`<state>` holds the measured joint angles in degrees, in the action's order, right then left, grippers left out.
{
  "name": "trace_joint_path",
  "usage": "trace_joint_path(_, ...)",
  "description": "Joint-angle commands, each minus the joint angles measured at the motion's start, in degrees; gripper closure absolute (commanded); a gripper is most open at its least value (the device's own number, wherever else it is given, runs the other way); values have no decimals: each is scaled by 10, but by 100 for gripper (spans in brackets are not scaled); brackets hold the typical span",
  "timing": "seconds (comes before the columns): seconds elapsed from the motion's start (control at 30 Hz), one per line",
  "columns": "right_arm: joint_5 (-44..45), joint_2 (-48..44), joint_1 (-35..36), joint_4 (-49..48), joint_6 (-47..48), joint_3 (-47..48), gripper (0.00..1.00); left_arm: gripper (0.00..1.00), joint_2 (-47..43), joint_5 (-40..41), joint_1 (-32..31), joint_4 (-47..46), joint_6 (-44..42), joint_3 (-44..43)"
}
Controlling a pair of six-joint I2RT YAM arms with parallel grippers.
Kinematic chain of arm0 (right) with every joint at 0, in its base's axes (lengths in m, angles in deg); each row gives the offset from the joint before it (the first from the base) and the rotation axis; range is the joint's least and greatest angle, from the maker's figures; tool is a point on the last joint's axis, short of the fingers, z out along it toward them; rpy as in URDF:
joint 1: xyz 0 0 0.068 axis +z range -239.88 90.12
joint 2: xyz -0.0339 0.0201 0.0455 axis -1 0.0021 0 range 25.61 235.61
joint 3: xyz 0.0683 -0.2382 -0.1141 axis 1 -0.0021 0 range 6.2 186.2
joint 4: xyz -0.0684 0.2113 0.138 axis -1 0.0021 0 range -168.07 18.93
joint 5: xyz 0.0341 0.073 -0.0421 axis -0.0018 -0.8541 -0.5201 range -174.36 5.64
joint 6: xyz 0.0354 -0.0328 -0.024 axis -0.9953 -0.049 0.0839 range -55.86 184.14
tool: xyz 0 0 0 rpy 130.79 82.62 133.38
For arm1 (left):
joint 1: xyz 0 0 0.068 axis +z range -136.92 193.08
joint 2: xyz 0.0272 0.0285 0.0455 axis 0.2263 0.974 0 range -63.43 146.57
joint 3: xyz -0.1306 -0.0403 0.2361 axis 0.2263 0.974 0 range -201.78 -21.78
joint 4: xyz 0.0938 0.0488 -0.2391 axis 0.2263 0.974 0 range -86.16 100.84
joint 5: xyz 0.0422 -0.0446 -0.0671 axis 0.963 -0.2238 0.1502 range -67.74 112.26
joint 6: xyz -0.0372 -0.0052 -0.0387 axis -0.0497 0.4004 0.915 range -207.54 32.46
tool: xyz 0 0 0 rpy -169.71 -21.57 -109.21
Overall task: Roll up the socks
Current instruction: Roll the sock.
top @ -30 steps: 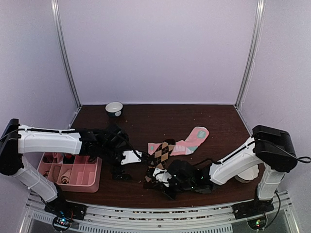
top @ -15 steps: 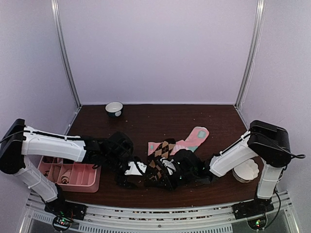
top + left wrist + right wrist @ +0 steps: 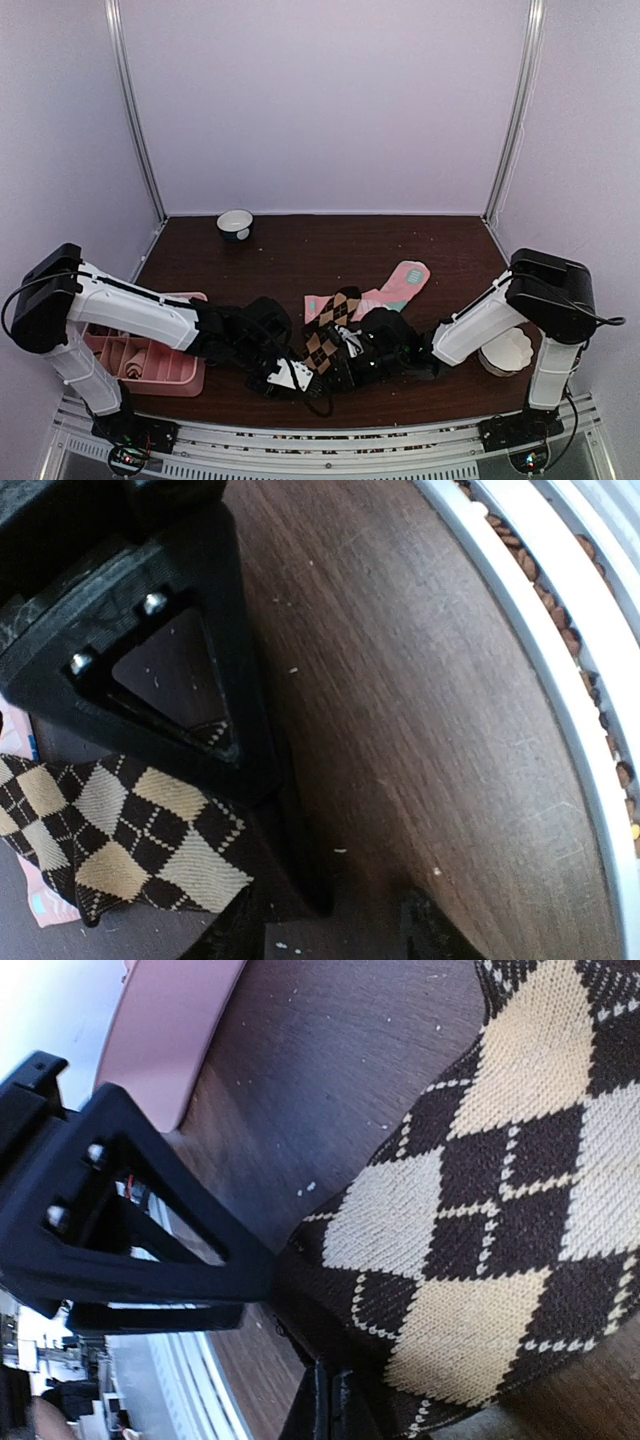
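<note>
I see the argyle sock (image 3: 480, 1210): brown-black-tan diamonds with a dark cuff, pinched in the right claw (image 3: 272, 1272). The left claw (image 3: 330, 870) is at its edge, can't tell whether it grips. The pink sock (image 3: 400, 285) has mint stripes.

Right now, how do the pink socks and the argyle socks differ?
The pink socks are pink with mint trim; the argyle socks show brown, tan and black diamonds. The argyle socks' near end is pinched in the shut right tool; the pink socks sit in neither tool. The pink socks lie farther back. Both rest on the table.
</note>
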<state>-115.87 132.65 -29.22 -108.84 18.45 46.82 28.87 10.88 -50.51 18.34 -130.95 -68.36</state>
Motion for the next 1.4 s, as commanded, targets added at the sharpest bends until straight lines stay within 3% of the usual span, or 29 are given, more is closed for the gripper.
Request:
trace_joint_path(0.0, -28, 18, -5, -63, -48, -8, 100, 54, 20, 17, -1, -63, -3, -2)
trace_joint_path(0.13, -35, 25, -12, -83, -65, -12, 100, 54, 35, 26, -2, -68, -3, -5)
trace_joint_path(0.3, -40, 27, -15, -99, -72, -19, 100, 64, 66, 44, -2, -57, 1, -25)
trace_joint_path(0.47, -40, 25, -17, -101, -72, -22, 100, 88, 79, 43, -2, -37, 16, -46)
trace_joint_path(0.57, -27, 18, -15, -84, -57, -24, 99, 97, 80, 39, -2, -21, 28, -57)
trace_joint_path(0.67, 2, -6, -16, -54, -30, -35, 88, 100, 80, 35, -1, -8, 36, -54)
trace_joint_path(0.77, 35, -44, -15, -60, -3, -64, 69, 100, 83, 33, 0, -1, 42, -52)
trace_joint_path(0.9, 91, -117, -14, -44, 58, -101, 55, 100, 95, 9, 9, 38, 54, -73)
trace_joint_path(1.03, 187, -214, 2, 25, 128, -133, 43, 100, 103, -13, 18, 71, 69, -99)
trace_joint_path(1.1, 239, -258, 7, 55, 148, -151, 33, 100, 101, -27, 23, 76, 78, -104)
trace_joint_path(1.13, 269, -285, 10, 60, 154, -165, 25, 100, 102, -37, 27, 80, 85, -107)
trace_joint_path(1.17, 303, -316, 14, 59, 156, -188, 5, 100, 104, -49, 32, 85, 92, -114)
trace_joint_path(1.2, 336, -349, 17, 50, 162, -207, 0, 100, 108, -62, 36, 96, 101, -122)
trace_joint_path(1.3, 458, -434, 16, 42, 154, -245, 0, 100, 133, -121, 54, 144, 123, -155)
trace_joint_path(1.37, 503, -478, 1, 92, 105, -251, 0, 100, 148, -144, 59, 168, 128, -170)
